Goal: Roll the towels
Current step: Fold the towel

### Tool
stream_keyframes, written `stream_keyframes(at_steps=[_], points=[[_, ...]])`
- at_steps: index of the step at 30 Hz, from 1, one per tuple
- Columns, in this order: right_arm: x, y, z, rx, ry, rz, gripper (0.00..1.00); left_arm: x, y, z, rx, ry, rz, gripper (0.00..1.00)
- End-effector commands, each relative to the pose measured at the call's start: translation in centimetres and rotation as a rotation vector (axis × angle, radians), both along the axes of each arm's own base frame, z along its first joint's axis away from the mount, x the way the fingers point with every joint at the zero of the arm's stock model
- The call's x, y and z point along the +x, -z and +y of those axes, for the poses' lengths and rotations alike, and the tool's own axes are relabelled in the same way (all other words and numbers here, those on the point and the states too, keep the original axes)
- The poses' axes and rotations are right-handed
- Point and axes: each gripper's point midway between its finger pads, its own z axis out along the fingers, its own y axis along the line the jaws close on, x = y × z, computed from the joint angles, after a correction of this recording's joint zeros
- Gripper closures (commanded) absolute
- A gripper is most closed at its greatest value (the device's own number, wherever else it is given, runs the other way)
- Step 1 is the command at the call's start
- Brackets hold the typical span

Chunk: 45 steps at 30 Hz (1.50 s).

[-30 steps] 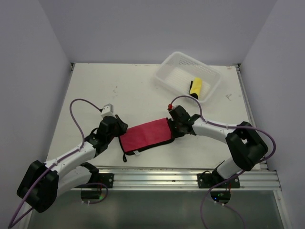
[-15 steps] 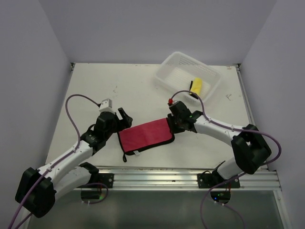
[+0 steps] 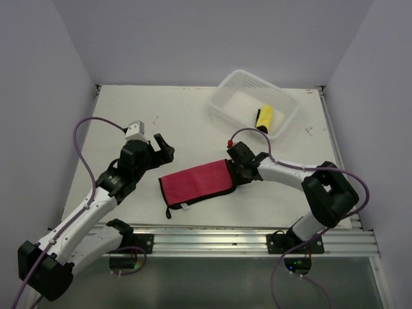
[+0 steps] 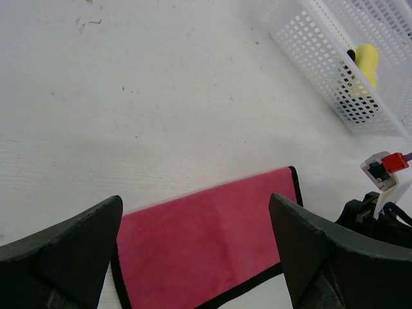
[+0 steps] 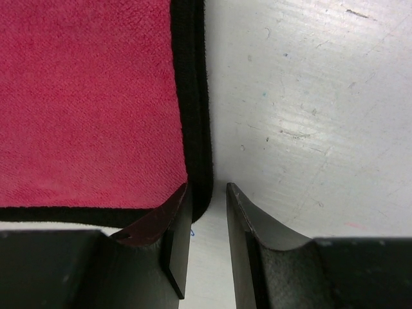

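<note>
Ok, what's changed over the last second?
The left hand let go of the red towel, opened wide and lifted away to the left. The right hand stays at its right edge; towel and basket unmoved.

A white plastic basket [image 3: 238, 103] with perforated walls sits on the far right part of the bench [image 3: 174, 116], turned at an angle to its edges. The bench top is white and scuffed, with a few small dark marks [image 3: 155, 118] toward its far left. A metal rail [image 3: 212, 239] runs along the near edge. Plain pale walls [image 3: 206, 38] close in three sides.
</note>
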Motion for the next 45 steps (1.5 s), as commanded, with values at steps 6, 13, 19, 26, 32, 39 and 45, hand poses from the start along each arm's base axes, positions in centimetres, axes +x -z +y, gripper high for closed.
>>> stream_keyframes(at_steps=[6, 13, 19, 26, 32, 39, 45], points=[[-0.2, 1.7, -0.9, -0.044, 0.032, 0.009, 0.69, 0.0, -5.4, 2.8, 0.147, -0.03, -0.097, 0.0], [0.1, 0.9, -0.8, -0.04, 0.058, 0.005, 0.69, -0.1, -5.0, 5.0, 0.289, -0.062, -0.1, 0.0], [0.5, -1.1, 0.6, 0.033, 0.095, 0.006, 0.68, -0.4, -3.6, 5.7, 0.335, -0.065, -0.091, 0.01], [0.2, 0.1, 0.9, 0.025, 0.094, 0.048, 0.67, -0.7, -2.9, 5.8, 0.329, -0.066, -0.089, 0.0], [-0.5, 1.3, -0.1, -0.119, 0.067, 0.02, 0.71, -0.8, -3.2, 5.9, 0.325, -0.069, -0.103, 0.0], [-1.3, 2.1, -0.9, -0.144, 0.07, 0.045, 0.95, -0.9, -3.4, 6.3, 0.326, -0.087, -0.108, 0.0], [0.0, -0.4, -2.8, -0.218, 0.08, -0.028, 1.0, -1.0, -3.6, 6.3, 0.322, -0.088, -0.114, 0.0]])
